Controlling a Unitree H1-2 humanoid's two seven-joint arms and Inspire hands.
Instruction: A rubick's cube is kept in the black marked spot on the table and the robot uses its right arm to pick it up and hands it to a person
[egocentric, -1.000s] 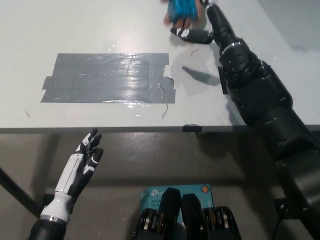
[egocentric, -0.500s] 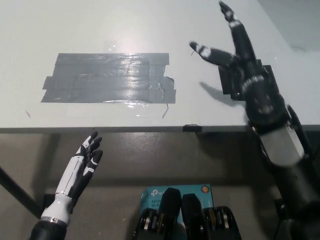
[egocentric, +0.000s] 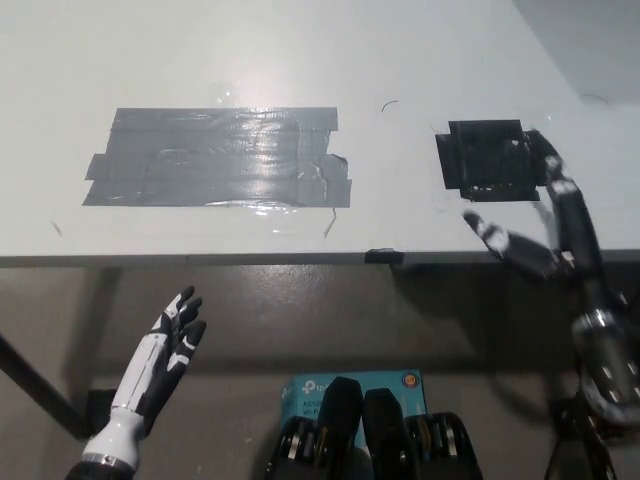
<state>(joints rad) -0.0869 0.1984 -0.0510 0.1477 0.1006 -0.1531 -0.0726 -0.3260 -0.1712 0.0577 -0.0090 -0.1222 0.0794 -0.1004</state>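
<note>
**Right hand empty at the bench's front edge; cube not in view**

Nearest the robot, below the front edge of the bench (egocentric: 200, 40), the white left hand (egocentric: 165, 345) rests palm-up with its fingers spread and nothing in it; it has no part in this step and is best left there.

At the front right of the bench, the black right hand (egocentric: 545, 235) hangs with its fingers still over the top, apart and holding nothing. Just beyond it, near the right edge, is the black marked spot (egocentric: 488, 158), and it is bare. The cube cannot be seen anywhere, nor is any person in view, so the handover looks finished or the cube is outside the picture; which one cannot be told from here.

Judging by that, the step in hand is bringing the right arm to rest. To do it well, keep the fingers spread and lower the arm clear of the bench edge, without brushing the corner of the marked spot.

Farther left, a large patch of grey tape (egocentric: 220, 157) lies flat mid-bench, well apart from the hand.
</note>
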